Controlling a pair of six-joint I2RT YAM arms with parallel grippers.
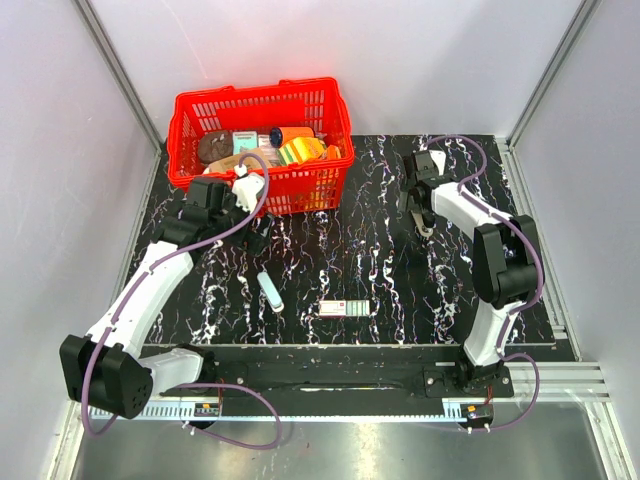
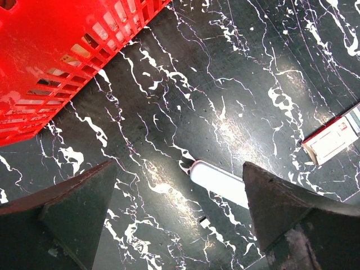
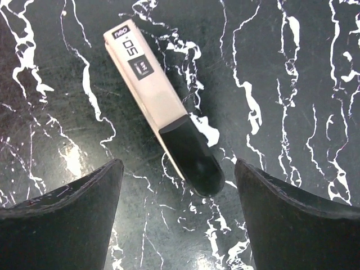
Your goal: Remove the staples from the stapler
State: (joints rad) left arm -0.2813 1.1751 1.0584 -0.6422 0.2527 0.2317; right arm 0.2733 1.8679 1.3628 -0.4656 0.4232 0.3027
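Slippage threatened: the slim stapler [image 3: 163, 107], pale metal with a glossy black end, lay flat and diagonal on the black marbled table [image 3: 292, 84] beneath the right gripper [image 3: 175, 174], its fingers wide open and empty; closing could skid it. Likewise the left gripper [image 2: 180, 169] gaped empty.

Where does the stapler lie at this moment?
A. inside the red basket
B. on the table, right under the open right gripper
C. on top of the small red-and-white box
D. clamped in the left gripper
B: in the right wrist view the stapler lies flat on the table, with the right gripper open over it and neither finger touching it.
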